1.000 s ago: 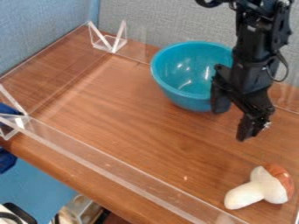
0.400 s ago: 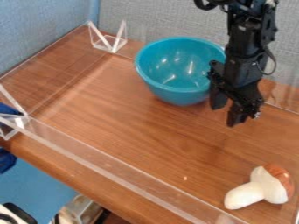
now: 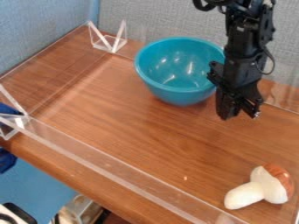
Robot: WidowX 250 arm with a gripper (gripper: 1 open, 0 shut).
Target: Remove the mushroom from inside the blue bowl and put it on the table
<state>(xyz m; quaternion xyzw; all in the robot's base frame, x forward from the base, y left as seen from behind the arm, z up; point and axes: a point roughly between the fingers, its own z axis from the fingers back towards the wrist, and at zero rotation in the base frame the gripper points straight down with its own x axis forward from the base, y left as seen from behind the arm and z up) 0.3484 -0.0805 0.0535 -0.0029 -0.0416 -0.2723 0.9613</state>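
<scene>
Currently, the mushroom (image 3: 261, 188) lies on its side on the table (image 3: 117, 105) at roughly 5 o'clock in the view, near the front acrylic wall (image 3: 128, 179), with its cream stem toward the left and its orange-brown cap toward the right. It is well apart from the blue bowl (image 3: 173, 70), which stands upright at about 12 o'clock and appears empty inside. Judged from this layout, the transfer is already complete: the mushroom rests outside the bowl on bare wood.

The gripper (image 3: 237, 110) hangs pointing straight down just beside the bowl's right rim, at about 2 o'clock, and is clenched on nothing; the fingers sit together with no object between them. This posture suggests a retreat or idle position rather than an approach.

Compared with one second ago, the bowl and arm have shifted up and to the left in the view, and the jaws, then parted, are now closed. The mushroom has not moved.
</scene>
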